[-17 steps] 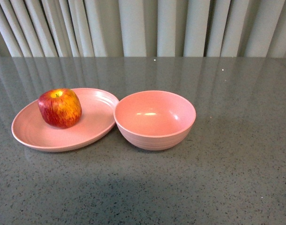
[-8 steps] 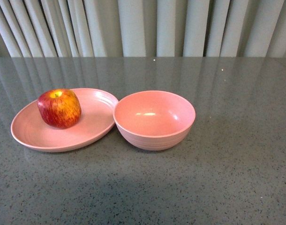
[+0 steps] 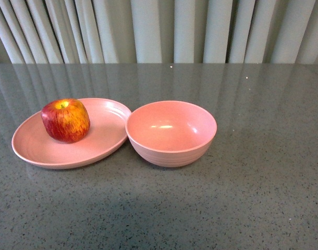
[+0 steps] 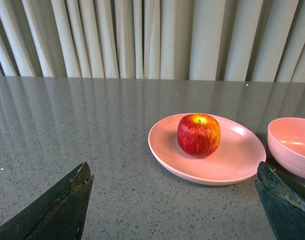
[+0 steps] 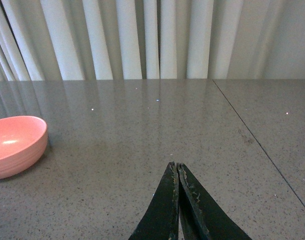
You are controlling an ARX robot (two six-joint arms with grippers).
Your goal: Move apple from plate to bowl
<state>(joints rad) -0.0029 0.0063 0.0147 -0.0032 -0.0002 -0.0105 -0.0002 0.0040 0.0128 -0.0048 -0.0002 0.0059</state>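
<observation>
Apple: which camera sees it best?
The front view: the apple sits whole and clear on the plate, beside the bowl. The left wrist view also shows it whole. The right wrist view shows no apple.

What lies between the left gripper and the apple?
In the left wrist view, only bare table and the near rim of the plate lie between the open left gripper and the apple.

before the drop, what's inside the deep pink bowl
Nothing shows inside the deep round matte pink bowl: its floor and far wall are bare. The near inner wall is hidden by the rim. The round red apple sits on the shallow oval pink plate beside it.
</observation>
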